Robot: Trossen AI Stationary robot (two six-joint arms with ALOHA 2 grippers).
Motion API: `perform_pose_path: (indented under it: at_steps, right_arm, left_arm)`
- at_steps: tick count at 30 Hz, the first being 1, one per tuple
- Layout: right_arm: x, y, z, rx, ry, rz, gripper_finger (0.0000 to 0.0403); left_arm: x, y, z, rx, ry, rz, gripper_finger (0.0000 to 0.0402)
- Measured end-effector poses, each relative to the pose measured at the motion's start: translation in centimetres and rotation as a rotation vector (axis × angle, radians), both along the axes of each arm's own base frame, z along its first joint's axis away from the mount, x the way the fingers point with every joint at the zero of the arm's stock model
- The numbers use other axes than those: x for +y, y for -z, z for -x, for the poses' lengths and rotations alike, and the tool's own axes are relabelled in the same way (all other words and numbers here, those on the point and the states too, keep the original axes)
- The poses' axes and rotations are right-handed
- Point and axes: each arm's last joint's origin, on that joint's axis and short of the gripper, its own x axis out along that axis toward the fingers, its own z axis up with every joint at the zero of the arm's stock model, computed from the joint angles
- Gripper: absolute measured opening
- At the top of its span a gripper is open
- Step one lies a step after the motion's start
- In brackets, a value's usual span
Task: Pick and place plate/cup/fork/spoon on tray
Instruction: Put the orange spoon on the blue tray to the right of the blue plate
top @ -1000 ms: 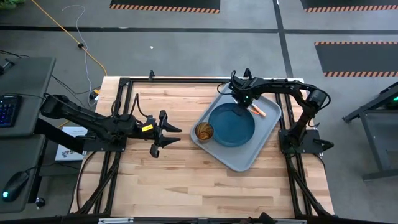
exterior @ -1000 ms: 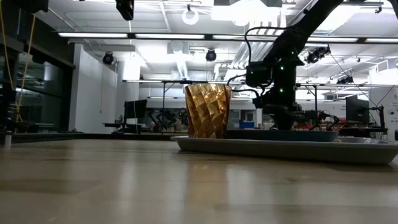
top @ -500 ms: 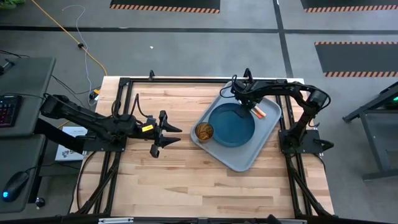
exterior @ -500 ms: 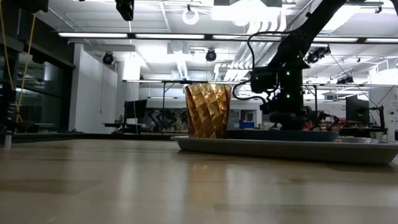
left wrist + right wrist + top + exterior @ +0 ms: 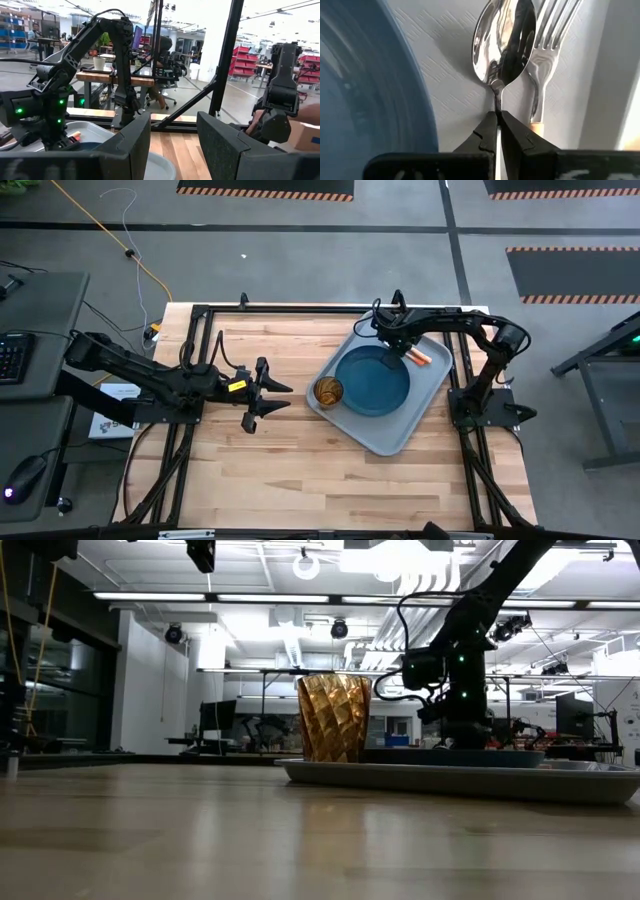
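spoon [image 5: 504, 37] handle hidden between right fingers [image 5: 482, 137], fork [image 5: 547, 55] tines cut off at edge

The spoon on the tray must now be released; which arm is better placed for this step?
The right. The right gripper is shut on the spoon, beside the fork on the tray. The left gripper is open over the bare table, far away.

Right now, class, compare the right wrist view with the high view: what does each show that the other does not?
Only the right wrist view shows the right tool shut on the spoon, with the fork beside it. Only the high view shows the cup, the whole tray and the waiting left tool. Both show the plate.
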Motion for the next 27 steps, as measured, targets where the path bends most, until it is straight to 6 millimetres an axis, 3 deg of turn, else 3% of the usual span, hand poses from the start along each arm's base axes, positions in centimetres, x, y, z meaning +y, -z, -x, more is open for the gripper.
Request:
perform_pose_path:
  at_steps: [7,27]
  right_arm:
    - [0.14,0.01,-0.07,-0.047,0.097,-0.036,0.0000]
    - [0.12,0.00,-0.07,-0.049,0.112,-0.031,0.0000]
  left_arm:
    - [0.00,0.00,0.00,0.000,0.000,0.000,0.0149]
    - [0.00,0.00,0.00,0.000,0.001,0.006,0.0149]
